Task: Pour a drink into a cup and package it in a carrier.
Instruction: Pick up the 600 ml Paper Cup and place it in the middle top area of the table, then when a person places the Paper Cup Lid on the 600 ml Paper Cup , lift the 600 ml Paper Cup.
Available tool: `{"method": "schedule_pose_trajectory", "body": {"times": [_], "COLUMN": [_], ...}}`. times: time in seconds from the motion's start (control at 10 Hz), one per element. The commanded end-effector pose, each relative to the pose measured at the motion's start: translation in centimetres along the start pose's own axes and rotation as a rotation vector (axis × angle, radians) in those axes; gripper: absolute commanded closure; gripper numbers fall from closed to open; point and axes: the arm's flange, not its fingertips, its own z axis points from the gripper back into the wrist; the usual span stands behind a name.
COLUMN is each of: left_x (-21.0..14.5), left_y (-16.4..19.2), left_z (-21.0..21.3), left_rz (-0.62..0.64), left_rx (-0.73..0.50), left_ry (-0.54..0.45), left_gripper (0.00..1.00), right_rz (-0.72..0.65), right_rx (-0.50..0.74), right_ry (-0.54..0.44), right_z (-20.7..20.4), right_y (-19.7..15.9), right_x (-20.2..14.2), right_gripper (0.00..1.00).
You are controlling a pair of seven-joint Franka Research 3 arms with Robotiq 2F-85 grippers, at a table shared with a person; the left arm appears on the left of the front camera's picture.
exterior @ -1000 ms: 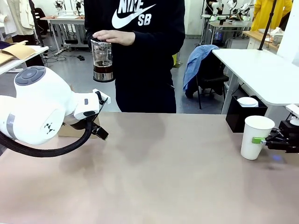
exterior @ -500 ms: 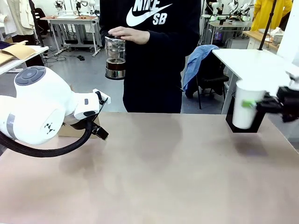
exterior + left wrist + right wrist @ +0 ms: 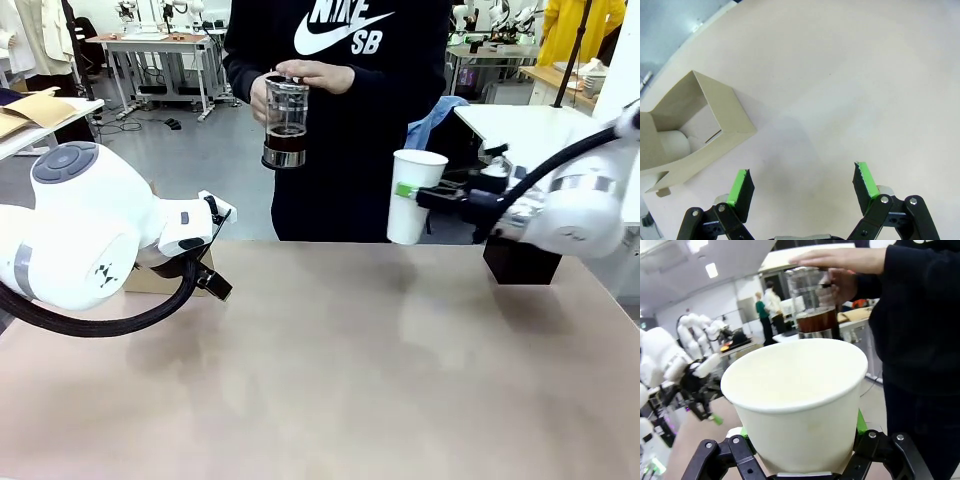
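Note:
My right gripper (image 3: 412, 192) is shut on the white paper cup (image 3: 414, 200) and holds it upright in the air over the table's far edge, in front of the person. The cup (image 3: 800, 400) has no lid and looks empty. The person holds a clear glass pitcher (image 3: 285, 121) just left of and above the cup, one hand (image 3: 840, 260) on its top. The amber-brown drink (image 3: 816, 320) fills its lower part. My left gripper (image 3: 802, 180) hangs open above bare table. The brown cardboard carrier (image 3: 695, 125) lies beside it, with something white and round (image 3: 672, 142) in one slot.
A black box (image 3: 520, 262) stands at the table's far right edge behind my right arm. My bulky left arm (image 3: 80, 235) covers the table's left side and hides most of the carrier (image 3: 150, 282). The tabletop (image 3: 340, 370) stretches bare across the middle and front.
My right gripper lifted the cup off the table at the right and carried it left and up toward the person. The person stepped right with the pitcher. My left arm stayed still.

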Motion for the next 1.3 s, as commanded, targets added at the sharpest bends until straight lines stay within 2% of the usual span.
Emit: {"method": "schedule_pose_trajectory", "body": {"times": [0.0, 0.3, 0.6, 0.8, 0.9, 1.2], "left_x": [0.0, 0.0, 0.0, 0.0, 0.0, 0.0], "left_y": [0.1, 0.1, 0.1, 0.1, 0.1, 0.1], "left_z": [0.0, 0.0, 0.0, 0.0, 0.0, 0.0], "left_rz": [0.002, 0.002, 0.002, 0.002, 0.002, 0.002], "left_rx": [-0.001, -0.001, -0.001, -0.001, -0.001, -0.001], "left_ry": [-0.001, -0.001, -0.001, -0.001, -0.001, -0.001], "left_gripper": [0.0, 0.0, 0.0, 0.0, 0.0, 0.0], "right_rz": [0.083, 0.157, 0.127, 0.09, 0.094, 0.094], "right_rx": [-0.071, -0.057, -0.07, 0.008, -0.046, -0.046], "right_ry": [-0.037, -0.005, 0.001, 0.007, 0.006, 0.006], "right_z": [-2.9, -5.3, -5.5, -5.1, -4.9, -4.9], "right_y": [-1.7, -2.9, -3.9, -4.2, -3.6, -3.6], "right_x": [-1.9, -4.5, -6.7, -7.0, -7.0, -7.0], "right_gripper": [0.19, 0.19, 0.19, 0.19, 0.19, 0.19]}}
